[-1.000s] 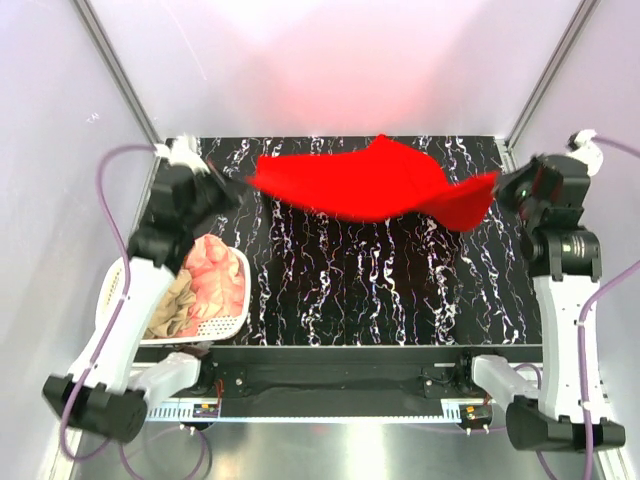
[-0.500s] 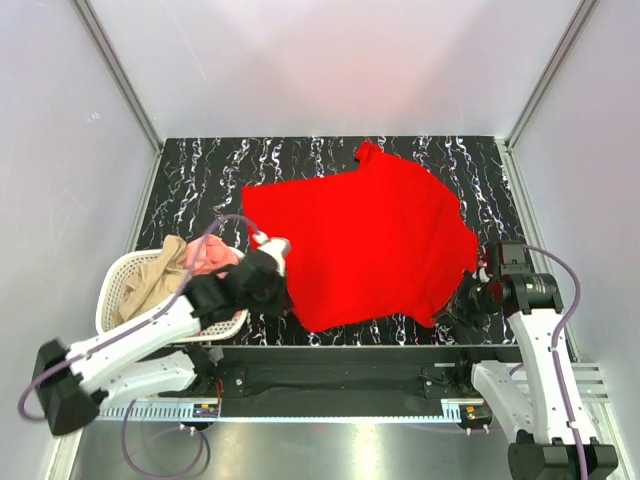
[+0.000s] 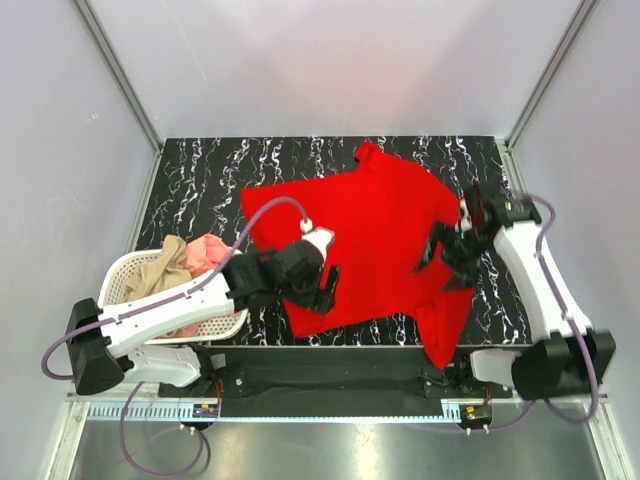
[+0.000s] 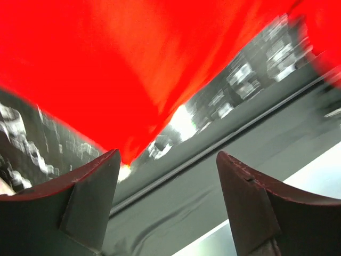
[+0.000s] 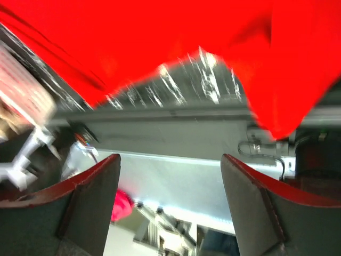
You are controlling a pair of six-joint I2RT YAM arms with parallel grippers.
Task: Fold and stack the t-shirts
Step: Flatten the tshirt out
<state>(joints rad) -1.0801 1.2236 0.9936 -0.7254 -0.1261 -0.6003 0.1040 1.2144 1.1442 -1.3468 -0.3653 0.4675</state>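
Where blur is smearing: edges of red t-shirt (image 3: 375, 235), both wrist views;
Basket (image 3: 113, 287): holding crumpled salmon t-shirt (image 3: 207, 256), tan t-shirt (image 3: 163, 268);
Red t-shirt: lying spread on worktop (image 3: 200, 170);
Left claw (image 3: 327, 286), right claw (image 3: 443, 262): standing apart, empty

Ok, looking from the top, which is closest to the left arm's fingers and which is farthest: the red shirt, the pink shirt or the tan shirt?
Starting from the left fingers:
1. Red shirt, right under them, in the middle of the table.
2. Pink shirt, in the basket off to their left.
3. Tan shirt, farther left in the same basket.
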